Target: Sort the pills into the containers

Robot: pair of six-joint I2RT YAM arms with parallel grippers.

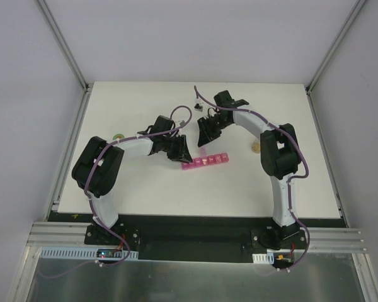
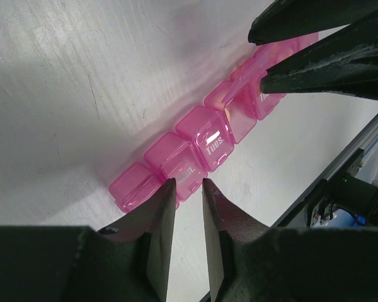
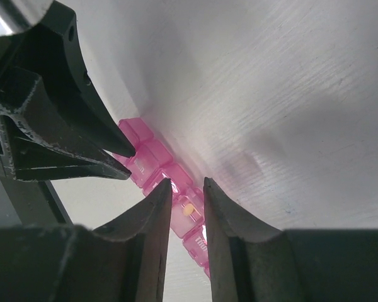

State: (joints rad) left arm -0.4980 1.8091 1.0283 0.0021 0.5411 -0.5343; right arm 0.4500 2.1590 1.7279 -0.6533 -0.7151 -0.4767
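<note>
The containers are a bright-pink strip (image 1: 206,161) of small day-marked compartments lying on the white table. It also shows in the left wrist view (image 2: 201,148) and the right wrist view (image 3: 154,157). One middle compartment has its lid up, with a small yellow pill (image 3: 189,211) inside. My left gripper (image 2: 188,184) is narrowly open and empty, just above the strip's left end. My right gripper (image 3: 186,182) is narrowly open and empty, just behind the open compartment. In the top view the left gripper (image 1: 179,151) and right gripper (image 1: 208,133) stand close together at the strip.
A tan round thing (image 1: 255,148) lies on the table right of the strip. A small greenish ring (image 1: 118,136) lies at the left. A small white and dark object (image 1: 198,104) sits at the back, near a cable. The table's front edge is below the strip.
</note>
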